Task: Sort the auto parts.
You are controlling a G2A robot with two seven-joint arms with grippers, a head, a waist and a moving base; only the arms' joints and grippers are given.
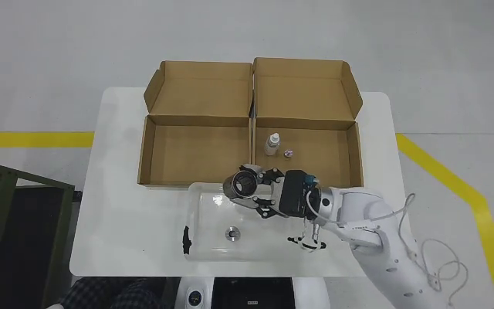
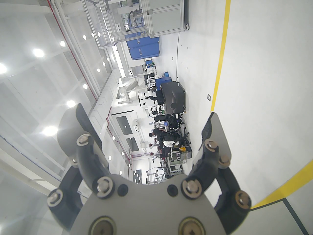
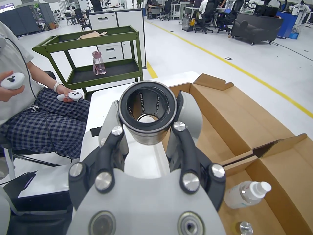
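Closest to the lens, the right tool (image 3: pixel 149 111) is seen clenched on a dark-rimmed, hollow steel cylindrical bearing (image 3: pixel 148 125). It is gripped across the barrel with its open bore facing outward, a hold judged to keep the round body from rolling free. From above, the bearing is held just over the far rim of a clear plastic tray (image 1: pixel 204 216), beside the near wall of the left brown cardboard box (image 1: pixel 193 158) and close to where that box meets the right brown cardboard box (image 1: pixel 324 158). A white plastic bottle (image 1: pixel 272 143) and a small silvery part (image 1: pixel 290 152) lie in the right box, so like items are presumably being grouped there. A small round metal part (image 1: pixel 232 232) inside the tray and a black strip-like part (image 1: pixel 186 239) at its left edge are yet to be sorted. The tray is set on the white worktop (image 1: pixel 116 193). The left tool (image 2: pixel 146 113) is spread apart, grasping nothing, and is turned toward the hall, presumably parked clear of the working side.
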